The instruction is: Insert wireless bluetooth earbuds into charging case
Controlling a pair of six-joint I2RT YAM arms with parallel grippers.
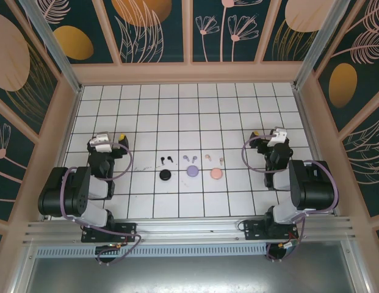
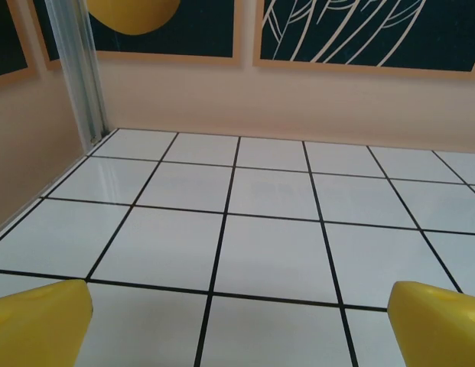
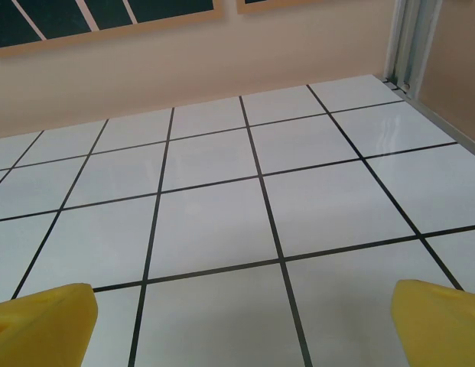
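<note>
Overhead view: a white tiled worktop (image 1: 177, 110) with the left arm (image 1: 73, 189) and right arm (image 1: 308, 183) folded at its near corners, well apart from the middle. The left jaws and the right jaws both gape wide with nothing between them; each wrist camera sees yellow fingertips (image 2: 38, 325) over bare tile. In the centre lie three pairs of tiny stemmed earbuds (image 1: 188, 159) in a row: black buds (image 1: 165, 160), lilac buds (image 1: 188, 158), pink buds (image 1: 213, 160). Just nearer the arms sits a round case in each colour: black case (image 1: 165, 175), lilac case (image 1: 193, 171), pink case (image 1: 216, 173). No bud seems to be in a case, so the task looks to be at its start. The step in hand is likely a reach for one bud: an arm should descend straight over it, narrow its jaws across the stem and pinch gently so the bud does not skid. Whether the cases lie open cannot be told
</note>
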